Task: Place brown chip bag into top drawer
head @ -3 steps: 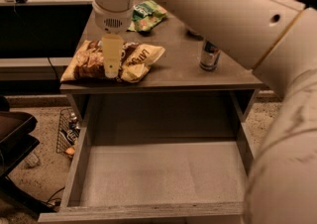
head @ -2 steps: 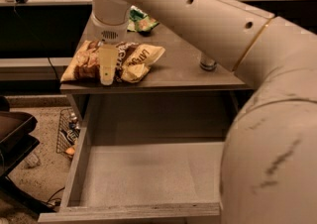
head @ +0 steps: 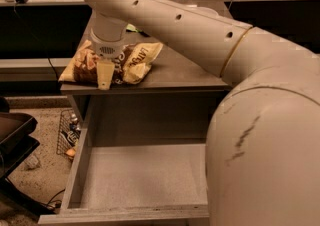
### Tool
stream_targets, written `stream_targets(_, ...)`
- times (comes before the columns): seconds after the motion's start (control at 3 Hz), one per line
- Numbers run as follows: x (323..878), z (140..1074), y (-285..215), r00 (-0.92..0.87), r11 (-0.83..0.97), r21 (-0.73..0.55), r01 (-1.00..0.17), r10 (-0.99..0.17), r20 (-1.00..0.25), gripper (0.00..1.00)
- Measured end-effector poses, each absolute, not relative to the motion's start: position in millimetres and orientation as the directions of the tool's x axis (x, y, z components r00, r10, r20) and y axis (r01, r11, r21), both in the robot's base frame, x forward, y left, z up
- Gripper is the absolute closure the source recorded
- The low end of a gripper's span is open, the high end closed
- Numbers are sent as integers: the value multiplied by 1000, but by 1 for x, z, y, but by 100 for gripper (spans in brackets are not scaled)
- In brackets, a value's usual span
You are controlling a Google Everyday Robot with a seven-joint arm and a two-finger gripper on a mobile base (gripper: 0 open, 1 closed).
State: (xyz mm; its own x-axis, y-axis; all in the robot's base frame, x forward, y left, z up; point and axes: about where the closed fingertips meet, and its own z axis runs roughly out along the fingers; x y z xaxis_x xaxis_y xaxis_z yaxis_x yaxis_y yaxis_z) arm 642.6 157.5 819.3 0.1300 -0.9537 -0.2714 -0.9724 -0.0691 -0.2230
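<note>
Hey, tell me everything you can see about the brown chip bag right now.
The brown chip bag is a crinkled, glossy-looking snack bag, dark brown in the middle with pale yellow ends and white lettering. It lies flat at the front left corner of the cabinet top, one end reaching the left edge. The gripper is down on its middle, hiding part of it. The bag is not in the top drawer, which stands open below.

The brown chip bag is glinting like crinkled, glossy foil on the matt grey counter. The gripper, hanging over the bag's middle, is showing smooth cream plastic. The top drawer is looking dull and grainy.
</note>
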Motion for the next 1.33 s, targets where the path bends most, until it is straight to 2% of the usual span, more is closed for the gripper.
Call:
stream_targets(0.33, 643, 822, 158, 131, -70, -221, -973, -953, -272, 59)
stream_targets(0.67, 643, 824, 158, 131, -70, -221, -973, -953, -272, 90)
stream_targets(1.0, 643, 824, 158, 131, -70, -221, -973, -953, -272, 100)
stream_targets(1.33, 643, 826, 159, 133, -72, -224, -972, -954, -269, 100)
